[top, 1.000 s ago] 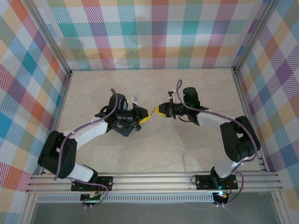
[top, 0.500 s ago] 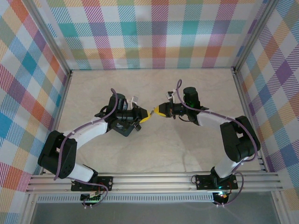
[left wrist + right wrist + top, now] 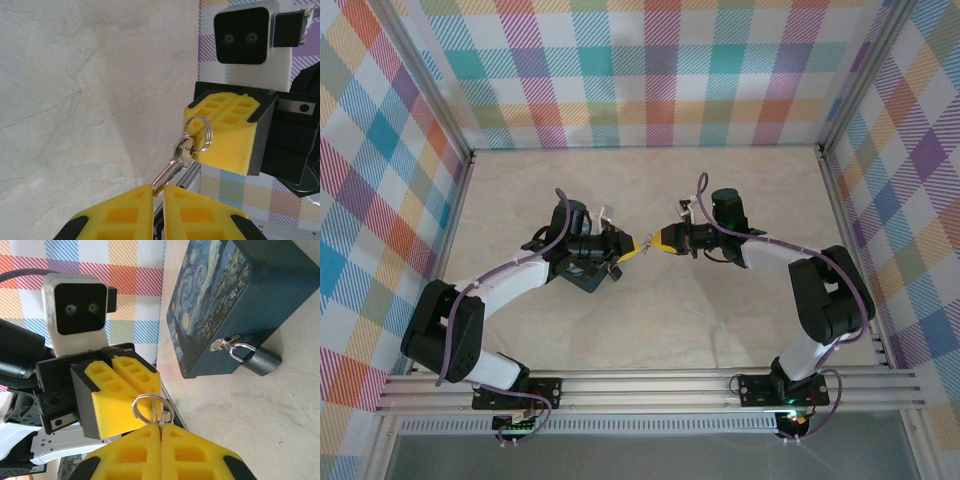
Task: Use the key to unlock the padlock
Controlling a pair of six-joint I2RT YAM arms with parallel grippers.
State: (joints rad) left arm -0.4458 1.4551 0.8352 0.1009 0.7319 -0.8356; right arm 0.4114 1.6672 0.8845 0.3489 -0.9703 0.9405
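Top view: both arms meet mid-surface (image 3: 720,190), tips nearly touching, w/ the key (image 3: 645,249) bridging them. Left jaws closing on key's blade end; left wrist cam shows blade running into the seam betw. the yellow fingers (image 3: 120,215). Right jaws clenched, pinching key's head end, w/ the split ring (image 3: 150,407) sticking out just above their seam. Key is held off the surface, tilted. Padlock (image 3: 261,361) hangs by its shackle through the latch (image 3: 220,344) on the side of a blue painted tin (image 3: 225,295). Its body lies on the surface beside the tin wall, shackle closed, apart from key.
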